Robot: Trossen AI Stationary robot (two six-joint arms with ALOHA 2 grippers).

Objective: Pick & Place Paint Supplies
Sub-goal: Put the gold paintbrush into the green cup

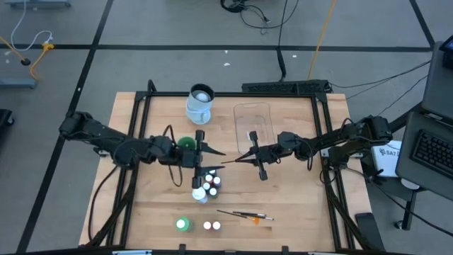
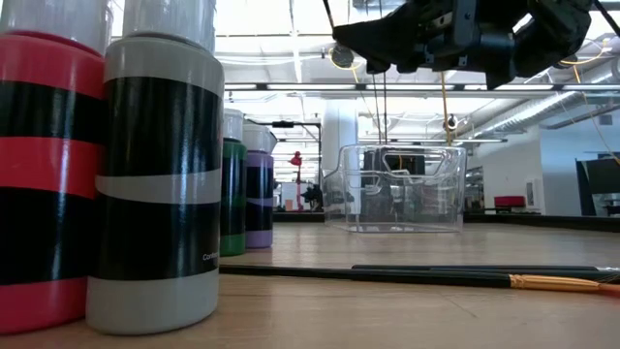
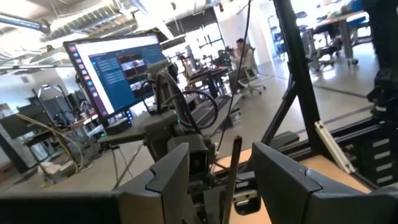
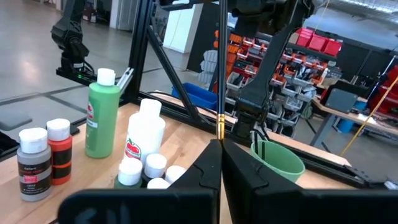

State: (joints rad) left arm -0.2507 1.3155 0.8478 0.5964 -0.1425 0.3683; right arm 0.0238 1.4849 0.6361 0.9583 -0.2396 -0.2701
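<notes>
A thin dark-handled brush (image 1: 232, 159) with a gold ferrule is held above the table's middle. My right gripper (image 1: 245, 156) is shut on it. My left gripper (image 1: 209, 154) is open; its fingers stand on either side of the brush's free handle end (image 3: 235, 163) without touching. Below them, a cluster of small white-capped bottles (image 1: 207, 185) stands upright on the table. A green bottle (image 1: 182, 224) and two small bottles (image 1: 211, 226) stand near the front edge. Two brushes (image 1: 244, 214) lie flat on the table. My right gripper pinches the brush between its two shut fingers at the ferrule end (image 4: 219, 132). The fingers come level from the table's right. The handle (image 4: 221, 62) sticks out forward from the fingertips toward my left gripper. The brush is lifted clear of the table.
A clear plastic tray (image 1: 253, 120) lies at the far middle, and a light-blue cup (image 1: 200, 103) to its left. A green cup (image 1: 186, 144) sits under my left arm. Black frame rails (image 1: 138, 142) run along the table's sides. The low view shows bottles (image 2: 160, 174) close up at its left.
</notes>
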